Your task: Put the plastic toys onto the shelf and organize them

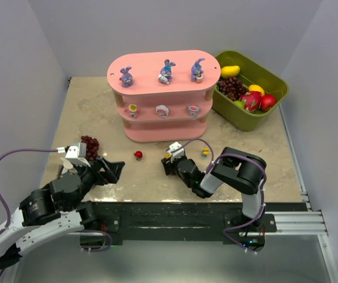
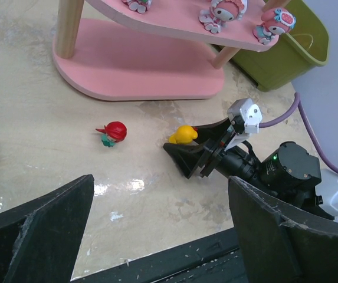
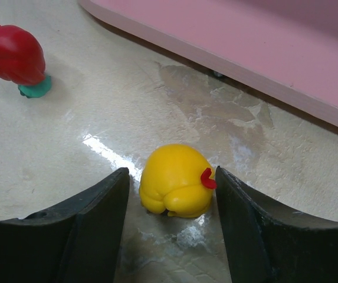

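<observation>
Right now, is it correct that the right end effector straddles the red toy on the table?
Not quite: the right end effector straddles the yellow toy on the table; the red toy lies apart from it, as the right wrist view shows.

Yellow toy (image 3: 176,188) near pink shelf (image 1: 145,80)

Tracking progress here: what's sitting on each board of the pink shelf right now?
On the top board, three purple-blue bunnies. On the middle board, three pink-and-white figurines. The bottom board looks bare where visible; its back is covered by the middle board.
</observation>
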Controlling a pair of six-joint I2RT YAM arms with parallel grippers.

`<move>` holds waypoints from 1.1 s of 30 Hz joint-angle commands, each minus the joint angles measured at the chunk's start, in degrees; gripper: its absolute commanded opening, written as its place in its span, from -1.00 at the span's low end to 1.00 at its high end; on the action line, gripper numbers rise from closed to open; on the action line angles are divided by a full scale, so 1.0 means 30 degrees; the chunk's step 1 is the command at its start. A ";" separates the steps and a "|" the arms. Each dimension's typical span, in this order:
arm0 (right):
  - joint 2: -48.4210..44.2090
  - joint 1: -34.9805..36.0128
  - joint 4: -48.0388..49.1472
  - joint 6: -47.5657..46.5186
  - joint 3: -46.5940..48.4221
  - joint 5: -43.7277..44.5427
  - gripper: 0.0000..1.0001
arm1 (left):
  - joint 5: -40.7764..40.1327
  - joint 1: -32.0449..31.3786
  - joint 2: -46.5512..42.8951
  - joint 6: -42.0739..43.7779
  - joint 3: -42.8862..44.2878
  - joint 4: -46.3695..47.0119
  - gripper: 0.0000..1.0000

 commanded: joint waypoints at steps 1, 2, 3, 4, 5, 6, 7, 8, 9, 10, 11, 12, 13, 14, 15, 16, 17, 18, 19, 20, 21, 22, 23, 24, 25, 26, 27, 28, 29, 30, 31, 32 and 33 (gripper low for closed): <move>-0.0071 -0.0019 -0.0547 -0.0381 0.0196 0.1012 0.20 | -0.0458 -0.0025 -0.0073 0.0052 0.0122 0.0275 0.99; -0.0042 -0.0019 -0.0547 -0.0410 0.0167 0.1042 0.17 | -0.0458 -0.0025 -0.0073 0.0052 0.0122 0.0304 0.99; -0.0013 -0.0019 -0.0518 -0.0352 0.0166 0.1042 0.12 | -0.0487 -0.0025 -0.0044 0.0052 0.0122 0.0304 0.99; -0.0013 -0.0019 -0.0547 -0.0264 0.0137 0.1042 -0.01 | -0.0488 -0.0025 -0.0015 -0.0006 0.0122 0.0275 0.99; -0.0013 -0.0019 -0.0518 -0.0234 0.0137 0.1042 -0.06 | -0.0517 -0.0025 -0.0014 0.0051 0.0122 0.0275 0.99; 0.0016 -0.0019 -0.0489 -0.0118 0.0137 0.1042 -0.10 | -0.0517 -0.0025 0.0015 0.0052 0.0122 0.0275 0.99; 0.0046 -0.0019 -0.0489 -0.0059 0.0166 0.1042 -0.14 | -0.0546 -0.0025 0.0015 0.0052 0.0151 0.0275 0.99; 0.0017 -0.0048 -0.0547 0.0000 0.0195 0.1129 -0.15 | -0.0546 -0.0025 0.0044 0.0052 0.0152 0.0275 0.99; 0.0017 -0.0019 -0.0605 0.0058 0.0225 0.1275 -0.15 | -0.0546 -0.0025 0.0102 0.0052 0.0152 0.0304 0.99; 0.0017 -0.0019 -0.0635 0.0088 0.0283 0.1421 -0.17 | -0.0546 -0.0025 0.0132 0.0052 0.0152 0.0275 0.99; -0.0012 -0.0019 -0.0722 0.0146 0.0284 0.1626 -0.19 | -0.0546 -0.0025 0.0161 0.0052 0.0152 0.0275 0.99; -0.0129 -0.0019 -0.0781 0.0205 0.0313 0.1773 -0.22 | -0.0575 -0.0025 0.0161 0.0023 0.0152 0.0275 0.99; -0.0159 -0.0019 -0.0811 0.0205 0.0342 0.1890 -0.24 | -0.0576 -0.0025 0.0190 0.0022 0.0181 0.0275 0.99; -0.0217 -0.0019 -0.0869 0.0263 0.0342 0.2037 -0.27 | -0.0605 -0.0025 0.0220 0.0022 0.0152 0.0246 0.99; -0.0363 -0.0019 -0.0898 0.0351 0.0371 0.2183 -0.31 | -0.0605 -0.0025 0.0220 -0.0007 0.0152 0.0275 0.99; -0.0480 -0.0019 -0.0957 0.0381 0.0430 0.2243 -0.32 | -0.0605 -0.0025 0.0220 -0.0036 0.0152 0.0275 0.99; -0.0598 -0.0019 -0.1392 0.0468 0.0517 0.2446 -0.34 | -0.0634 -0.0025 0.0249 -0.0007 0.0152 0.0246 0.99; -0.0889 -0.0019 -0.1658 0.0643 0.0634 0.2709 -0.39 | -0.0634 -0.0025 0.0220 -0.0007 0.0152 0.0217 0.99; -0.1008 -0.0019 -0.1892 0.0703 0.0838 0.2857 -0.41 | -0.0634 -0.0025 0.0249 -0.0036 0.0152 0.0216 0.99; -0.1183 -0.0019 -0.2388 0.0790 0.0985 0.3032 -0.43 | -0.0663 -0.0025 0.0249 -0.0036 0.0152 0.0216 0.99; -0.1359 -0.0019 -0.2712 0.1023 0.1132 0.3295 -0.45 | -0.0664 -0.0025 0.0220 -0.0065 0.0152 0.0187 0.99; -0.1737 -0.0019 -0.3034 0.1084 0.1394 0.3385 -0.47 | -0.0664 -0.0025 0.0220 -0.0065 0.0152 0.0158 0.99; -0.1973 0.0010 -0.3443 0.1142 0.1513 0.3531 -0.49 | -0.0693 -0.0025 0.0220 -0.0065 0.0181 0.0187 0.99; -0.2208 -0.0019 -0.3709 0.1404 0.1601 0.3648 -0.51 | -0.0693 -0.0025 0.0191 -0.0065 0.0181 0.0129 0.99; -0.2674 -0.0019 -0.3972 0.1522 0.1805 0.3823 -0.52 | -0.0722 -0.0025 0.0133 -0.0065 0.0181 0.0128 0.99; -0.2911 -0.0019 -0.4410 0.1640 0.1923 0.3941 -0.52 | -0.0751 -0.0025 0.0132 -0.0065 0.0181 0.0099 0.99; -0.3087 0.0010 -0.4675 0.1902 0.2011 0.4000 -0.53 | -0.0780 -0.0025 0.0074 -0.0065 0.0181 0.0099 0.99; -0.3321 -0.0019 -0.4910 0.1991 0.2331 0.4059 -0.53 | -0.0781 -0.0025 0.0044 -0.0065 0.0181 0.0099 0.99; -0.3584 0.0010 -0.5405 0.2050 0.2537 0.4263 -0.53 | -0.0781 -0.0025 0.0015 -0.0065 0.0181 0.0099 0.99; -0.3645 -0.0019 -0.5729 0.2283 0.2743 0.4410 -0.54 | -0.0752 -0.0025 -0.0014 -0.0065 0.0181 0.0099 0.99; -0.3733 -0.0019 -0.5994 0.2430 0.3180 0.4527 -0.55 | -0.0722 -0.0025 -0.0101 -0.0094 0.0152 0.0099 0.99; -0.3704 -0.0019 -0.6518 0.2490 0.3445 0.4789 -0.55 | -0.0722 -0.0025 -0.0131 -0.0095 0.0152 0.0099 0.99; -0.3704 -0.0019 -0.6959 0.2693 0.3767 0.5053 -0.55 | -0.0693 -0.0025 -0.0132 -0.0095 0.0152 0.0070 0.99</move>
